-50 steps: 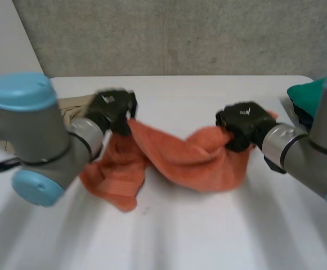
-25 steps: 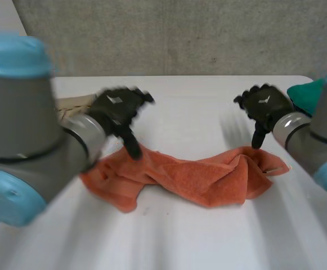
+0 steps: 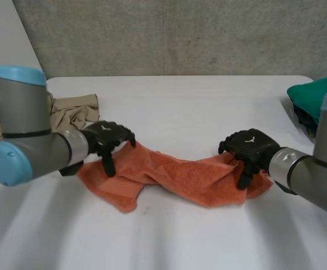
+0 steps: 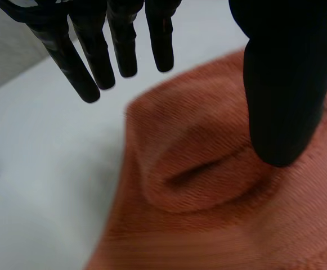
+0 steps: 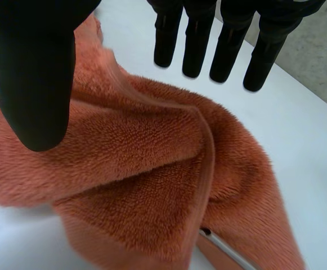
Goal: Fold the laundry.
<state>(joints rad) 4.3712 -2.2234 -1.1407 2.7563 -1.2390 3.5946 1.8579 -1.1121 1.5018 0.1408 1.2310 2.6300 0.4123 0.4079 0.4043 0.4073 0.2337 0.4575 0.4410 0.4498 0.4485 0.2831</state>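
Orange terry towel (image 3: 174,177) lay rumpled on the white table (image 3: 180,101), its long axis running side to side between your two arms. The left end lay flatter, with a corner toward the near edge, and the right end was creased under the right robot hand (image 3: 246,147).

Left arm (image 3: 22,135): it reached in low from the side, with the left robot hand (image 3: 108,140) palm down over the towel's left end, at its far edge. In the left wrist view the fingers (image 4: 122,45) were straight and clear of the cloth, and the thumb (image 4: 284,84) tip was at a raised fold. The hand gripped nothing.

Right arm (image 3: 315,169): it came in from the opposite side, hand palm down over the towel's right end. In the right wrist view the fingers (image 5: 197,45) were straight and held apart from the thumb (image 5: 36,84), with pile and a hemmed edge below them. Nothing was gripped there either.

Surroundings: a beige cloth (image 3: 73,111) lay crumpled behind your left arm. A green cloth (image 3: 312,95) sat at the table's right edge. A grey concrete wall (image 3: 180,34) stood behind the table.
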